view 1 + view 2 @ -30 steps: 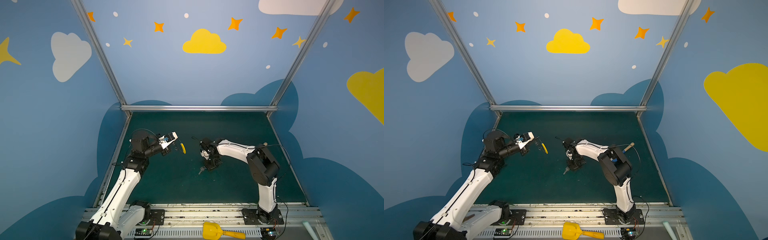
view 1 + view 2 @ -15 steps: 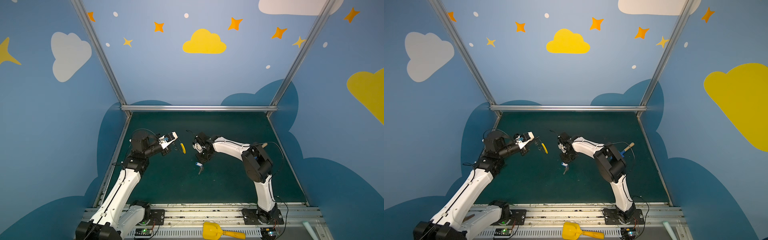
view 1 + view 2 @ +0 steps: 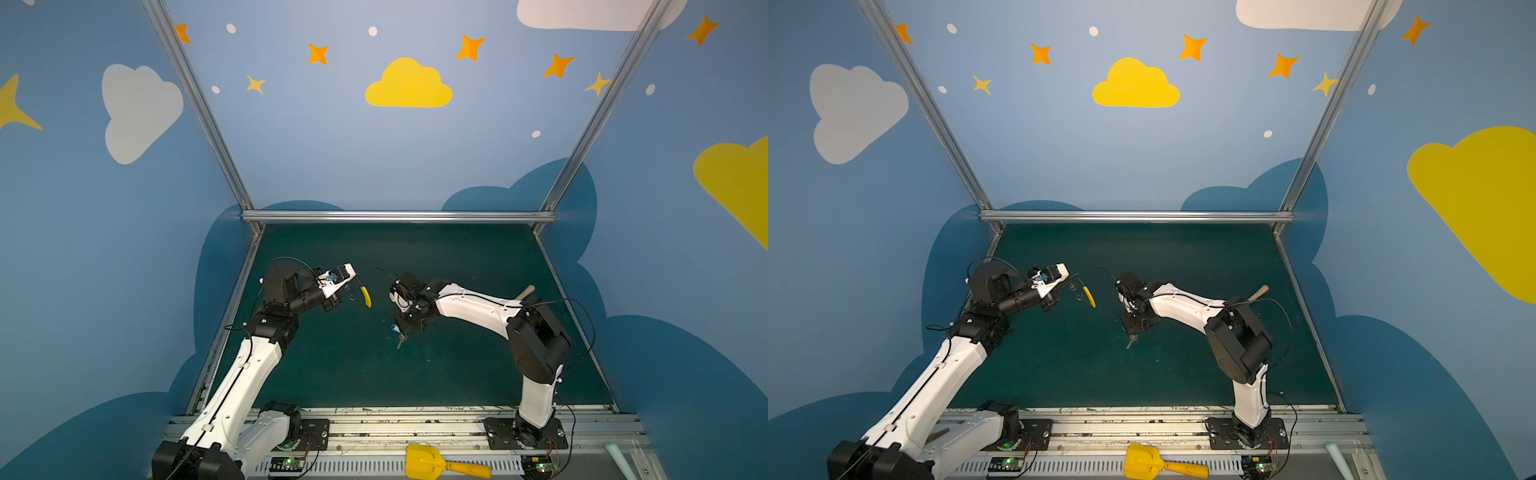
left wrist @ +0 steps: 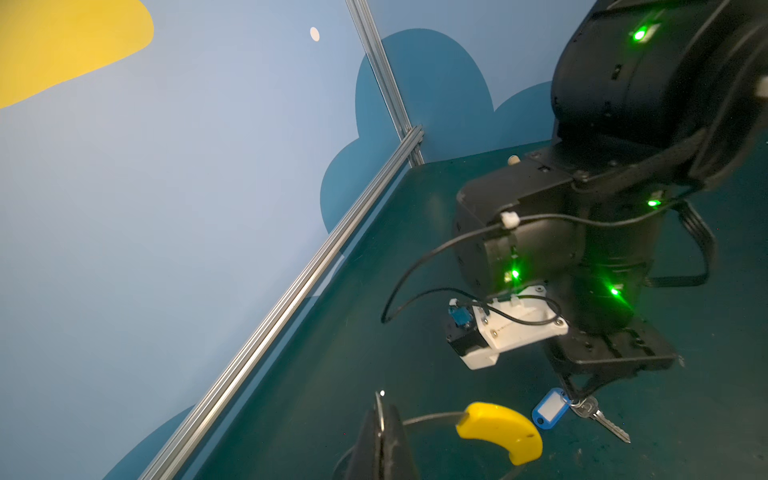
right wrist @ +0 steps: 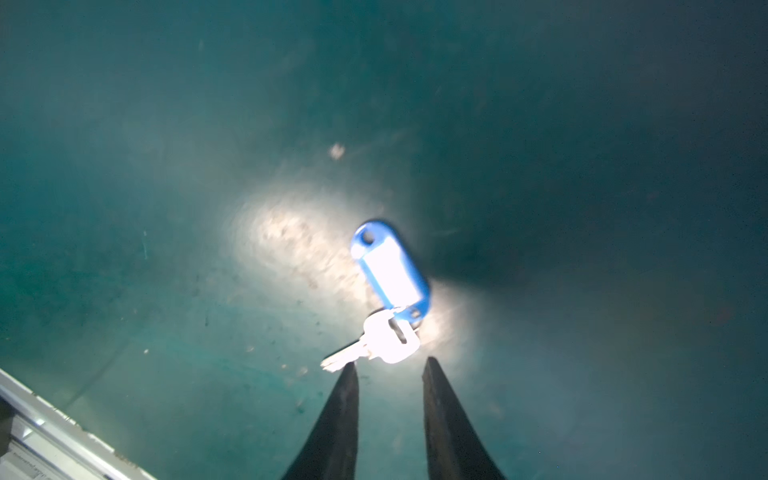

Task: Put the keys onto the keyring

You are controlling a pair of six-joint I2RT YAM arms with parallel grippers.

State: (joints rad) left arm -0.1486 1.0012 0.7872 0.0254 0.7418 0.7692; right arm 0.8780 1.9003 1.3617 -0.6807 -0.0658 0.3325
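Note:
The keyring [image 4: 432, 417], a thin grey hoop with a yellow sleeve [image 4: 498, 430], is held above the green mat by my left gripper [image 4: 380, 409], which is shut on its rim. In both top views the sleeve [image 3: 365, 297] [image 3: 1089, 297] points towards the right arm. The keys, a silver key [image 5: 388, 338] joined to a blue tag [image 5: 390, 270], seem to lie on the mat right at the tips of my right gripper [image 5: 390, 363]. That gripper is open and nothing sits between its fingers. In a top view the keys [image 3: 398, 336] show just under the right gripper [image 3: 406, 329].
A yellow scoop [image 3: 424, 463] lies on the front rail outside the mat. A wooden handle [image 3: 524, 291] sticks up behind the right arm. Aluminium rails [image 3: 395, 216] and blue walls close in the mat on three sides.
The right gripper has shifted a little above the keys, which have stayed in place on the mat. The left arm and keyring have stayed still.

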